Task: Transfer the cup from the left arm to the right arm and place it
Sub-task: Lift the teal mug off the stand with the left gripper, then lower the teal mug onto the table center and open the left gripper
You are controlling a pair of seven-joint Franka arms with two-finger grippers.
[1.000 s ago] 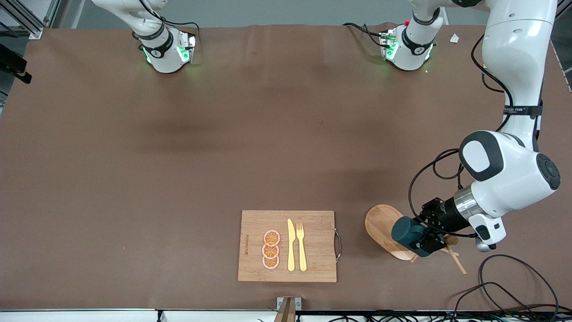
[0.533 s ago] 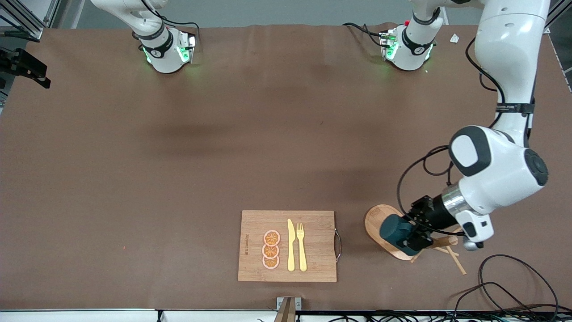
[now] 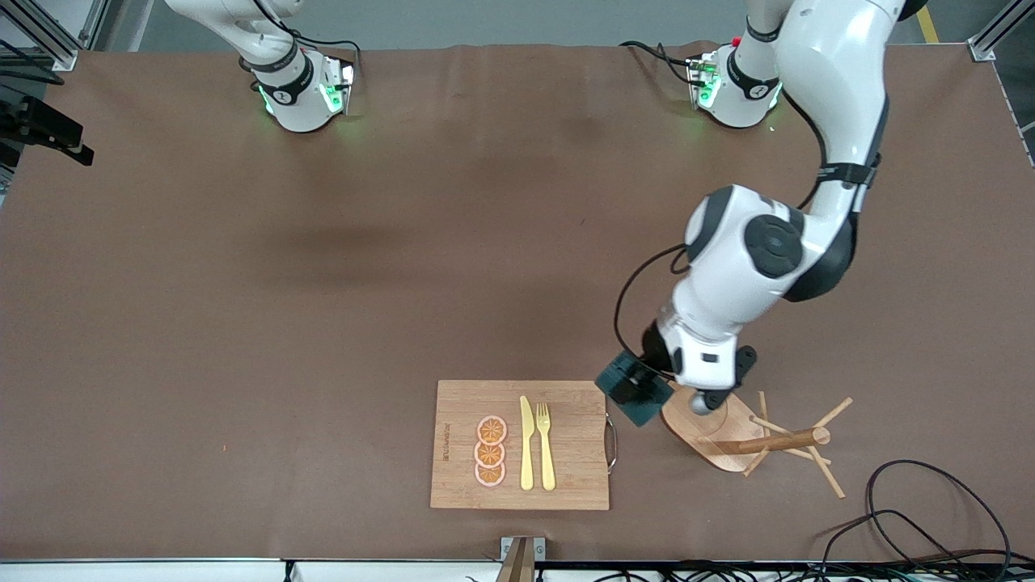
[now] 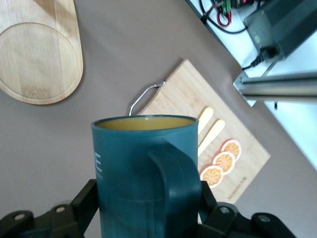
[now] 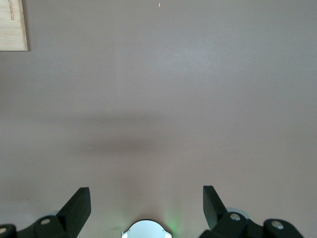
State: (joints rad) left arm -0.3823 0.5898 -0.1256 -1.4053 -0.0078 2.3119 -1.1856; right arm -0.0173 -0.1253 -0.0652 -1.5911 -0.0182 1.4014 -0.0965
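A pale embossed mark on the cup (image 4: 143, 168) and a dark stamp along one edge of the cutting board (image 3: 520, 444) show, but neither can be read.

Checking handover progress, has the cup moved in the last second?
Yes. The cup, held by the left gripper, went from over the wooden rack toward the cutting board.

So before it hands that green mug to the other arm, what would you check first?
1. Left gripper shut on the cup: ok.
2. Cup upright: not ok; it is on its side in the left wrist view.
3. Cup clear of the peg rack: ok.
4. Right gripper open to receive: ok.
5. Right gripper near the cup: not ok; its wrist view shows only bare table and a corner of the cutting board.
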